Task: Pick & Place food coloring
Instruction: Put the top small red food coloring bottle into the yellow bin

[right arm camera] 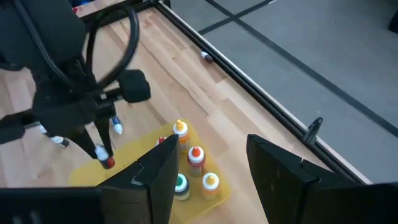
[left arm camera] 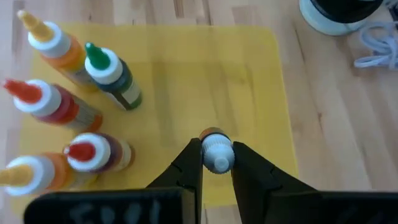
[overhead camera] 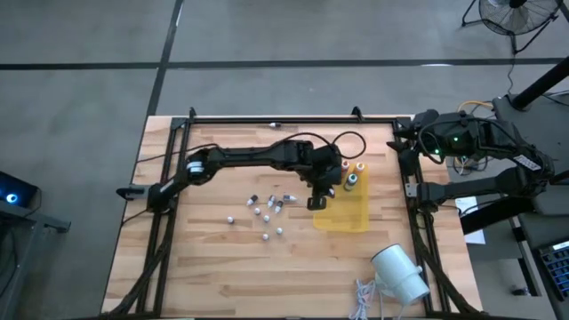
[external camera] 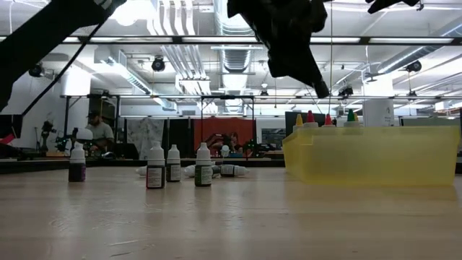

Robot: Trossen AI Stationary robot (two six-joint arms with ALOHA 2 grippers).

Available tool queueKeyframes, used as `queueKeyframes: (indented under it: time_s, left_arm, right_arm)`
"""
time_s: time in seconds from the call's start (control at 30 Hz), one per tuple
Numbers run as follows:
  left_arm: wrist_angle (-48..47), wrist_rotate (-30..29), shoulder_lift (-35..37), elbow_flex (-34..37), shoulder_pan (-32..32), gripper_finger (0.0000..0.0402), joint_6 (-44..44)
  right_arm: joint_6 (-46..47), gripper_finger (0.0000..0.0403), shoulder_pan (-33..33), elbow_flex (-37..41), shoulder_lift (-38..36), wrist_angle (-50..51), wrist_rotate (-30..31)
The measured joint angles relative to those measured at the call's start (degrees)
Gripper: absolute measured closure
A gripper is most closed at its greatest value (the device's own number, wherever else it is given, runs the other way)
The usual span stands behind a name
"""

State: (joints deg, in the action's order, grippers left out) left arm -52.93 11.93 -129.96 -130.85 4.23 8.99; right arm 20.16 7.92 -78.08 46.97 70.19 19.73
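- On the left half of the wooden tabletop (overhead camera: 204,267), small vials (overhead camera: 267,212) are scattered loose, some upright, some lying down; in the low view four of them (external camera: 156,167) stand in a row.
- The left gripper (left arm camera: 216,163) hangs above the yellow tray (overhead camera: 351,216), near its left edge, reaching out from the left side of the table.
- Its fingers (left arm camera: 189,167) are pinching a tiny vial (left arm camera: 216,151) by its white cap, clear of the tray floor; the right wrist view shows the vial's dark red end (right arm camera: 107,162) pointing down.
- At the tray's far end stand the bigger bottles (left arm camera: 81,112) close together: orange-tipped (left arm camera: 53,46), green-tipped (left arm camera: 112,73) and red-tipped (left arm camera: 43,102).
- A large white cylinder (overhead camera: 397,271) lies near the front right of the tabletop.
- The right gripper (right arm camera: 208,171) waits high over the table's far right corner, its fingers spread apart and empty.
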Motion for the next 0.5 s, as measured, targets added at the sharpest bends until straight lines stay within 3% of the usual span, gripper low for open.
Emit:
queueKeyframes:
  time_s: [0.5]
  left_arm:
    - [-0.23,-0.31,-5.21,-0.15,0.00,0.0362,0.64]
  right_arm:
    - [-0.21,0.0225,0.00,0.00,-0.21,-0.02,1.48]
